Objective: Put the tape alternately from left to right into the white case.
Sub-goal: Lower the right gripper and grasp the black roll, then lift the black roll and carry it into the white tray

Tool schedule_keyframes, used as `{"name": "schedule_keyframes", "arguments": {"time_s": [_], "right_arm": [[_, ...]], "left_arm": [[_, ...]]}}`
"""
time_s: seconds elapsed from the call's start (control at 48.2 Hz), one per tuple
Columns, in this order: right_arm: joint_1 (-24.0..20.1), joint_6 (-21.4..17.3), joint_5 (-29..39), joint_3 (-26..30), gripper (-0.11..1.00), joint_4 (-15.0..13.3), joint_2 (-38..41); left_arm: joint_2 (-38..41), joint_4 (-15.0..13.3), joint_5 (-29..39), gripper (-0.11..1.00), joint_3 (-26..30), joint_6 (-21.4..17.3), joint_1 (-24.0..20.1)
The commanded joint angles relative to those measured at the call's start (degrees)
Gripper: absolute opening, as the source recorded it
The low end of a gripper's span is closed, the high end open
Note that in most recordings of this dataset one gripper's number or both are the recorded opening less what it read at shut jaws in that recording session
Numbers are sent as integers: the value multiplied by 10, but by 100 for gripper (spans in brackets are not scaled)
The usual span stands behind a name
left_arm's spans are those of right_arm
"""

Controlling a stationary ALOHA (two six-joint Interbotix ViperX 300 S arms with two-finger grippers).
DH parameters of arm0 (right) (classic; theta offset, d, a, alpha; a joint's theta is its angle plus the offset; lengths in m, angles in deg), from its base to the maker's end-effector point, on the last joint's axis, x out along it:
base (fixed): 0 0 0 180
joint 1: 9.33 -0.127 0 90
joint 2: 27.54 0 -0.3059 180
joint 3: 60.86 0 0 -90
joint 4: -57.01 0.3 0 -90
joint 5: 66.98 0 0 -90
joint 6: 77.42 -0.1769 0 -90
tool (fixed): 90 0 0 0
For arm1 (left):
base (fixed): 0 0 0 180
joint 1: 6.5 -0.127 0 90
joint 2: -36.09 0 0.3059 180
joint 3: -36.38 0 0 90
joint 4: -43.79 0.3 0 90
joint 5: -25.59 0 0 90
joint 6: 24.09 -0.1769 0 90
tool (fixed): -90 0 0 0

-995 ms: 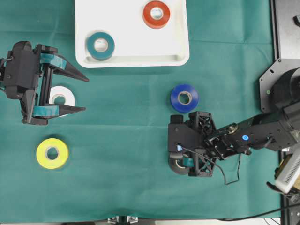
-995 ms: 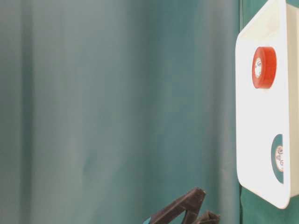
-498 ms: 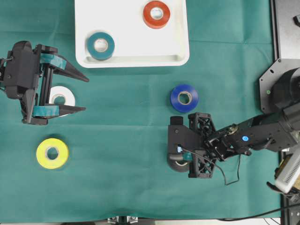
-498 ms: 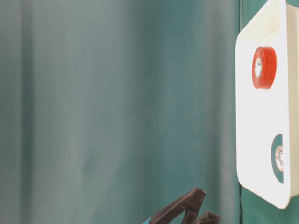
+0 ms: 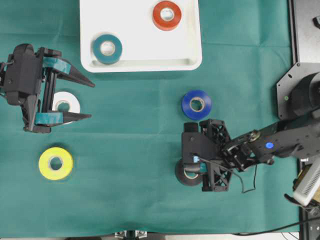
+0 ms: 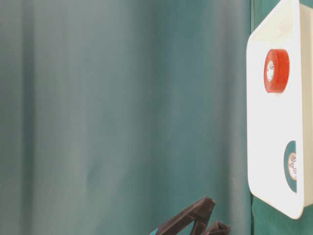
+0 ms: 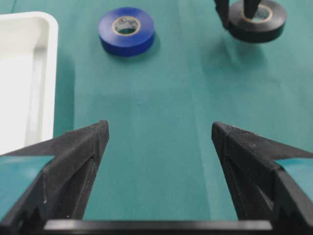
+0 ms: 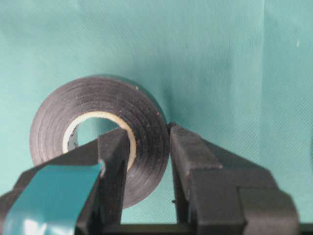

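- Right pincer (image 5: 192,171) clamped on black tape (image 5: 188,172), one finger through the core, the other on the outer wall: a grip through the ring, likely so the roll cannot slip.
- Left pincer (image 5: 75,99) spread wide, empty, hovering well above white tape (image 5: 66,103) on the tabletop (image 5: 135,145); probably staged for the next left-side pick.
- Teal tape (image 5: 107,48) and red tape (image 5: 167,15) already in the case (image 5: 145,64).
- Blue tape (image 5: 197,104) and yellow tape (image 5: 56,163) waiting outside, on opposite sides.
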Motion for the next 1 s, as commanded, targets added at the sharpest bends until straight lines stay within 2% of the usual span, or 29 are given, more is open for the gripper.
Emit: {"name": "schedule_keyframes", "arguments": {"time_s": [0.0, 0.083, 0.207, 0.311, 0.435, 0.726, 0.974], "right_arm": [[-1, 2, -3, 5, 21, -14, -85], [-1, 2, -3, -1, 21, -35, -110], [4, 1, -4, -13, 21, -84, -143], [11, 1, -10, -21, 21, -108, -163], [18, 1, -22, -26, 21, -121, -179], [38, 1, -56, -39, 21, -129, -191], [80, 1, -117, -44, 21, -182, -191]], "left_arm": [[-4, -1, -3, 81, 10, 0, 1], [-4, -1, -3, 81, 10, 0, 1], [-4, -1, -3, 81, 10, 0, 1], [-4, -1, -3, 81, 10, 0, 2], [-4, -1, -3, 81, 10, 0, 1], [-4, -1, -3, 81, 11, 0, 2], [-1, -1, -3, 81, 11, 1, 1]]}}
